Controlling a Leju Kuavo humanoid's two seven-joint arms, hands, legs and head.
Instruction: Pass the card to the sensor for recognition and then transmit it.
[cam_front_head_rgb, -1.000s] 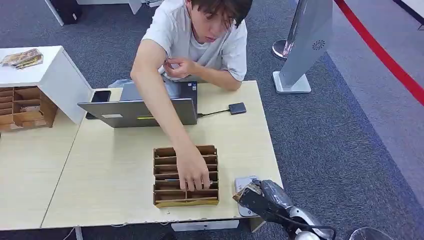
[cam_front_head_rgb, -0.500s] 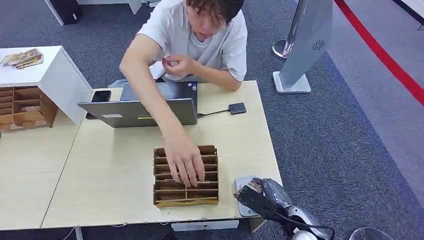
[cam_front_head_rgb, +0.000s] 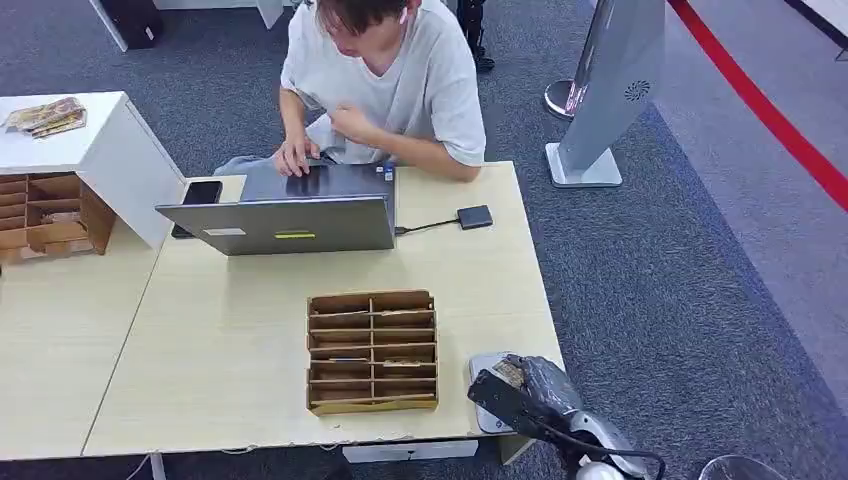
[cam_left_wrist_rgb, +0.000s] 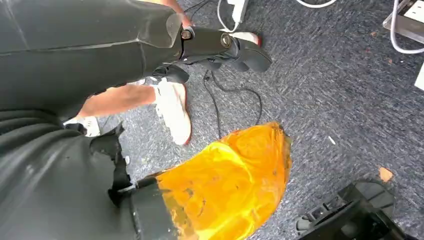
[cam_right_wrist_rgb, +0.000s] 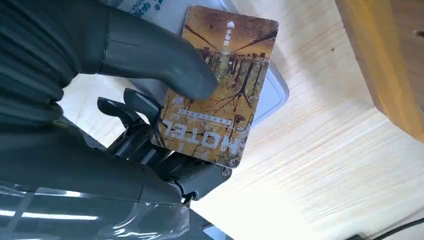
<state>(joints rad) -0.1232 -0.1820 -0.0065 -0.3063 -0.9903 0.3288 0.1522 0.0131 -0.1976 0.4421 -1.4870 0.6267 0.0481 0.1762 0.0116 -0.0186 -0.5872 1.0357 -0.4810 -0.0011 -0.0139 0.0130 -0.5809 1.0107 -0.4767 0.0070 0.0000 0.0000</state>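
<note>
Your card (cam_right_wrist_rgb: 220, 85) is golden brown, printed with dark bare trees and pale "HOTEL" lettering. The thumb on it is grey, the fingers (cam_right_wrist_rgb: 125, 107) behind it darker. The sensor (cam_right_wrist_rgb: 272, 92) under it looks pale grey-white. You have a light wood-grain table (cam_front_head_rgb: 230, 330), a brown slotted organizer (cam_front_head_rgb: 372, 350), a grey laptop (cam_front_head_rgb: 290, 222) and blue-grey carpet (cam_front_head_rgb: 660, 270).

Even, bright indoor light falls from overhead in the head view, so the table (cam_front_head_rgb: 240, 330) throws only soft, short shadows and the picture is slightly soft, with mild bending of straight lines toward the 3 and 9 o'clock edges. In the right wrist view the card (cam_right_wrist_rgb: 220, 85) is sharp and well lit, with a pale sheen at 6 o'clock. The left wrist view is dimmer; an orange patch (cam_left_wrist_rgb: 230, 185) glows at 6 o'clock, blurred.
</note>
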